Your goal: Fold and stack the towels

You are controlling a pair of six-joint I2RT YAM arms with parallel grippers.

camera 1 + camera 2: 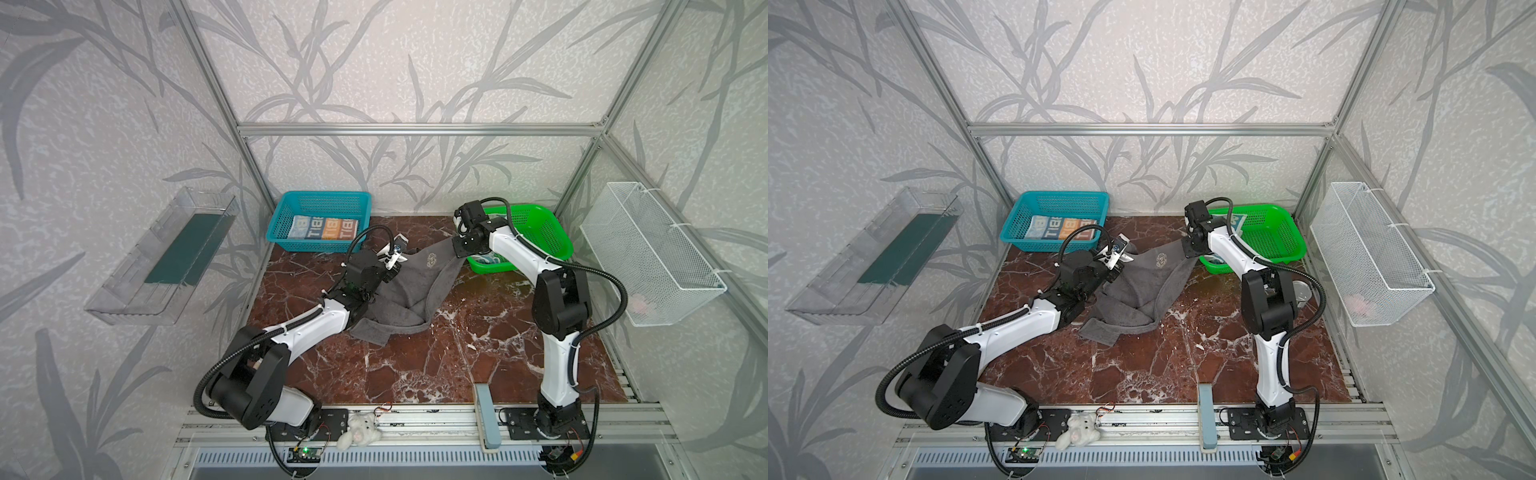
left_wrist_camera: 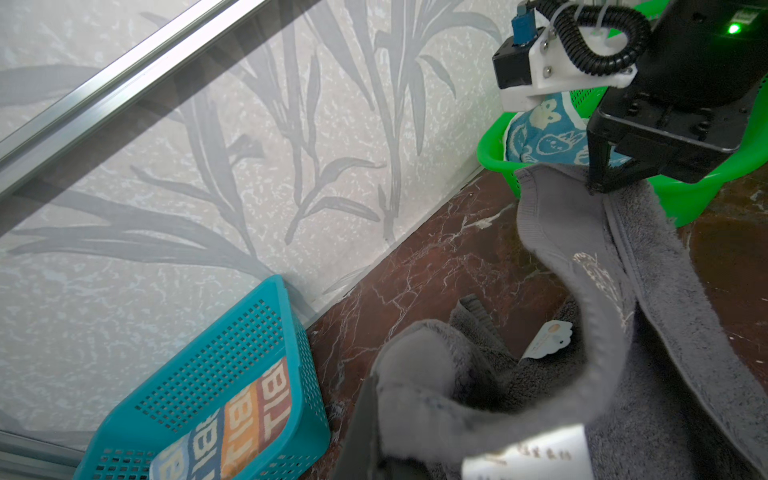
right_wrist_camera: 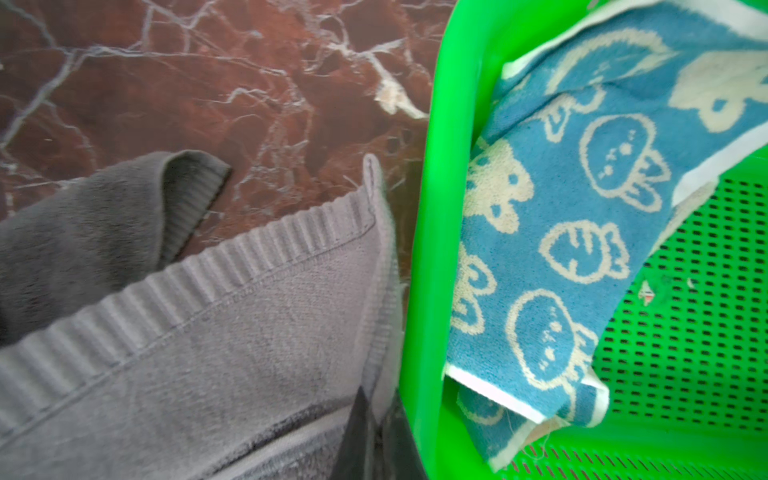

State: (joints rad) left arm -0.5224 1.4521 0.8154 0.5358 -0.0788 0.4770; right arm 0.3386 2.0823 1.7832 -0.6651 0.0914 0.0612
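Two grips, one cloth. The lettered towel [image 1: 324,228] lies folded in the teal basket [image 1: 320,194] at 11 o'clock. The left gripper [image 1: 395,258] clamps one corner of the grey towel [image 1: 415,291]. The right gripper [image 1: 457,245] clamps the other, beside the green basket [image 1: 552,232] holding the bunny towel [image 3: 561,249] at 1 o'clock. The held edge runs 9-to-3. The body sags toward 7 o'clock onto the table [image 1: 415,374].

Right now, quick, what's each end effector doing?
Left end effector: shut, pinching the grey towel.
Right end effector: shut, pinching a corner of the same grey towel.
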